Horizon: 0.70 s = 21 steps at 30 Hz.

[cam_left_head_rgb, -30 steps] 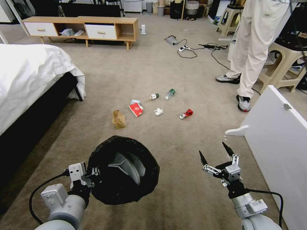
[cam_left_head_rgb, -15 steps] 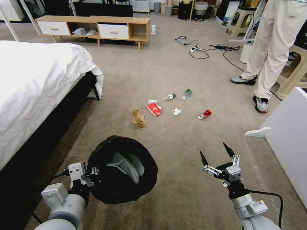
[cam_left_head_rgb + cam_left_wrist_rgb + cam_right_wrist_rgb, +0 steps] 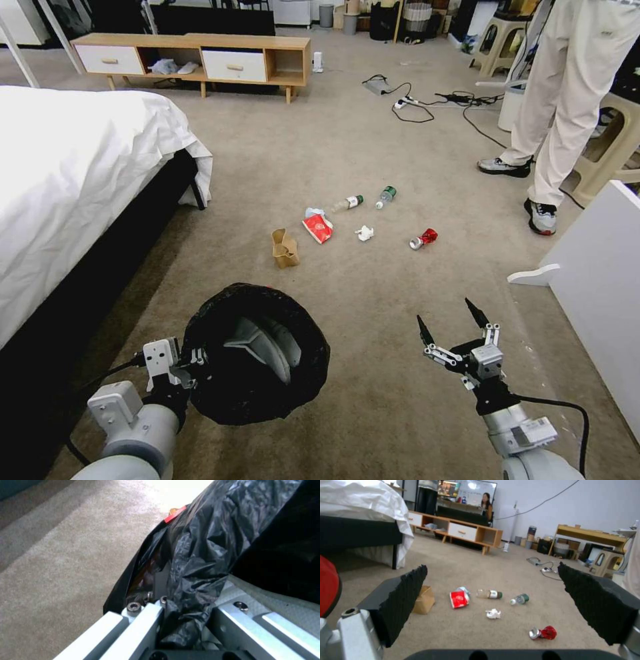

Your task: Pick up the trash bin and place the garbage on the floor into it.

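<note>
**Base turned a little, litter still ahead, bin in hand**

- Change: between the head-view frames the whole scene slid. First a modest shift that brought the bed (image 3: 73,180) a little further into view, then a small one. That is camera motion, so the robot has turned a little in place and is now almost still. The litter itself lies as it did.
- Left gripper (image 3: 190,363) is clamped on the bagged rim of the trash bin (image 3: 257,353), held off the floor (image 3: 373,160) at the robot's front left. The left wrist view shows black bag (image 3: 200,562) bunched between the fingers.
- Right gripper (image 3: 453,327) hovers front right, fingers spread wide, holding nothing.
- Garbage, mid-carpet ahead, well apart from both grippers: brown paper bag (image 3: 285,249), red wrapper (image 3: 319,228), white tissue (image 3: 365,233), crushed red can (image 3: 423,239), two green-capped bottles (image 3: 349,203) and (image 3: 385,197).
- Judgement: the pick-up of the bin looks done; the approach is nearly lined up, and no litter has been collected yet.
</note>
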Available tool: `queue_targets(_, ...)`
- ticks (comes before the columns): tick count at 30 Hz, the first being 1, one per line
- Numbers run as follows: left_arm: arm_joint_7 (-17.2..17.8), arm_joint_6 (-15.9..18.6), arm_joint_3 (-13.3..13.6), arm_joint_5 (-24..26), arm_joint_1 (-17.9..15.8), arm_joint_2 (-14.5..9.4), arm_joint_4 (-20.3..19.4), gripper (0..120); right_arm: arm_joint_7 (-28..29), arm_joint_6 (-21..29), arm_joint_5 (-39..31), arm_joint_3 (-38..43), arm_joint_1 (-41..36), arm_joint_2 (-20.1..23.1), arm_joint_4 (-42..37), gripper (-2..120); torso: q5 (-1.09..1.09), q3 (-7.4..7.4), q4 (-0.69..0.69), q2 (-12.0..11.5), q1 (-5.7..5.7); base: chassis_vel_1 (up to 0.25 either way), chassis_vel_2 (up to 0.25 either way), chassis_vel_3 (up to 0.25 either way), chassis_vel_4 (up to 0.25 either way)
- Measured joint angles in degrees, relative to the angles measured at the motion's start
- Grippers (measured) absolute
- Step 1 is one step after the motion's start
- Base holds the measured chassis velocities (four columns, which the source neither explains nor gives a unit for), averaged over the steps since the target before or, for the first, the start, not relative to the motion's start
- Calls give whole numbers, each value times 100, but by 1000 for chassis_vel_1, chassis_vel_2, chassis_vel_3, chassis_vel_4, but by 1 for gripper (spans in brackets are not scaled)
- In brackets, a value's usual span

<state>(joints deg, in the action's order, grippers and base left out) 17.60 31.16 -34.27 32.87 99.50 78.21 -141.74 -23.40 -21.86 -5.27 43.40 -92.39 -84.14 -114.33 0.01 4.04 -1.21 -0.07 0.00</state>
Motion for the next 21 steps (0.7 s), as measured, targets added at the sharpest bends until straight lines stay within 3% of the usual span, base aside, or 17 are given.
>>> queue_targets(21, 5, -16, -5, 14, -20, -5, 7, 0, -172, 29, 15, 35, -4, -51, -32, 100, 0, 0, 0, 0, 0, 0, 0, 0, 0)
